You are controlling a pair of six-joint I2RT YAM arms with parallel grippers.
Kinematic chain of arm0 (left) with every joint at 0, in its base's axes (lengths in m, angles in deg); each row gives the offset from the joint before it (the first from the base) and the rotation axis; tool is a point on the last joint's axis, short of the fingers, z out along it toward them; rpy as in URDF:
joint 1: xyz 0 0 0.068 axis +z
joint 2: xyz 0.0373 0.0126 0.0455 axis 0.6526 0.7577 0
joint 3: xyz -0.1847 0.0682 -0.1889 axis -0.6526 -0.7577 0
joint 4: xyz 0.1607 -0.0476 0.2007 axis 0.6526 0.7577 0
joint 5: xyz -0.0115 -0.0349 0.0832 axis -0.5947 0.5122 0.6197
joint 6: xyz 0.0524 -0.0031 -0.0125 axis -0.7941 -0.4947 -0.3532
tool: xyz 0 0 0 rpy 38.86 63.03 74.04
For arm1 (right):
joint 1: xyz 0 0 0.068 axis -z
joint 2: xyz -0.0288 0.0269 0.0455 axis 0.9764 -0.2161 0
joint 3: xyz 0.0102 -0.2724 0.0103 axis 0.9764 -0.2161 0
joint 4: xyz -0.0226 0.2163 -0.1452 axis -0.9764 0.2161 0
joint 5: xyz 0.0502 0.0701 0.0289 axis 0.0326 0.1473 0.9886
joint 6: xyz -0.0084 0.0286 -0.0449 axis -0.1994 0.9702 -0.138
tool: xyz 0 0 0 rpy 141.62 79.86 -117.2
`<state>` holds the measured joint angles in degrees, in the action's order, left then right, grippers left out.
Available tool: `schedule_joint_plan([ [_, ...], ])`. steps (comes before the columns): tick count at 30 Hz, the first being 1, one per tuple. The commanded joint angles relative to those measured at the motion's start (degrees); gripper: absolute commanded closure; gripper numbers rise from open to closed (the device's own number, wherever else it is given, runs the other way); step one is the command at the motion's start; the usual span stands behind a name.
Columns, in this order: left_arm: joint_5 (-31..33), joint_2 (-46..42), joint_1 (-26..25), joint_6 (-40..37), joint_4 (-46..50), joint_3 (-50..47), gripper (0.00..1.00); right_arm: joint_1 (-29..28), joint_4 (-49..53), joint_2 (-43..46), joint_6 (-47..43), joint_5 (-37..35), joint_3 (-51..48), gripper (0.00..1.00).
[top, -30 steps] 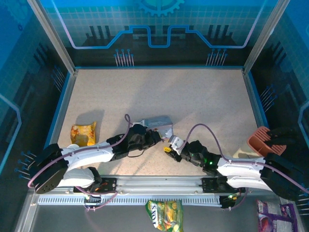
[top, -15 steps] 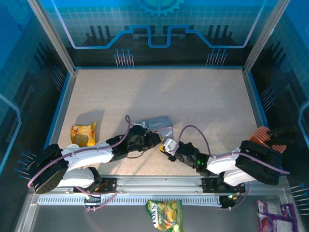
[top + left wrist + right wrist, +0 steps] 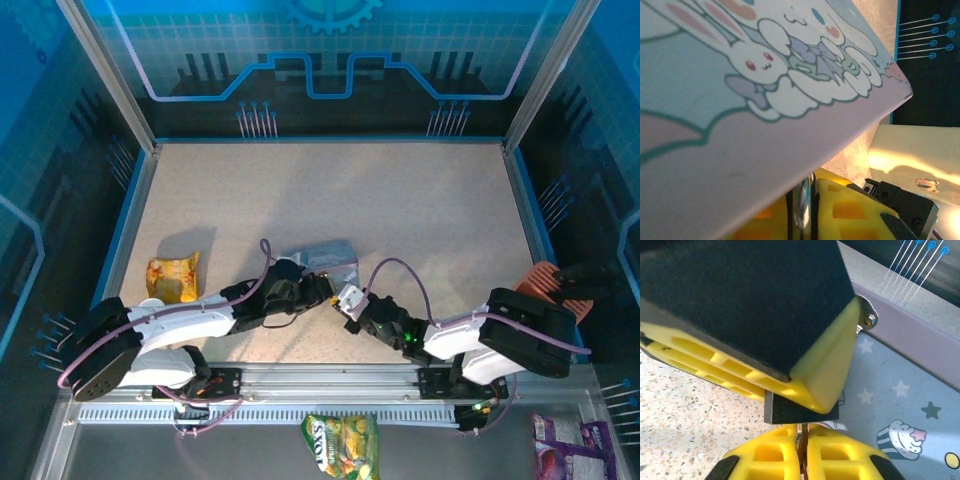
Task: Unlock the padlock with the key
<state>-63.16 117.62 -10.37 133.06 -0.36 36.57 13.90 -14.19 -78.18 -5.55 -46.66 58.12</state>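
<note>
Padlock and key beside cartoon tin

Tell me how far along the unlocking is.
Done: the left gripper appears to pinch the padlock beside the tin, and the right gripper is shut on the key. In hand: the key's tip meets the padlock's near edge. Left: whether it is in the keyhole is hidden; turning it and freeing the shackle remain.
</note>
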Motion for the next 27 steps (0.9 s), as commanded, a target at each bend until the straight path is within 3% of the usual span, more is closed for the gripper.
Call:
schedule_joint_plan([
  [1, 1.2, 0.3, 0.4, -3.7, 3.1, 2.0, 1.0, -0.5, 2.1, 3.2, 8.2, 0.6, 2.5, 0.99],
  [6, -0.4, 2.2, 2.3, -8.8, 4.4, 3.9, 1.0, -0.4, 10.4, 5.7, 21.3, 3.7, 4.7, 1.0],
  [14, 2.7, 6.3, 3.5, -11.5, 16.9, 10.7, 0.82, -0.3, 12.9, 6.1, 44.7, -1.0, 1.5, 1.0],
  [17, 2.7, 7.6, 4.0, -11.7, 16.9, 11.4, 0.76, -0.4, 15.6, 5.5, 49.5, -2.1, 1.4, 1.0],
  [27, 2.6, 9.9, 5.1, -9.5, 15.8, 10.9, 0.61, 0.8, 7.6, -4.8, 56.7, 3.0, 0.3, 1.0],
])
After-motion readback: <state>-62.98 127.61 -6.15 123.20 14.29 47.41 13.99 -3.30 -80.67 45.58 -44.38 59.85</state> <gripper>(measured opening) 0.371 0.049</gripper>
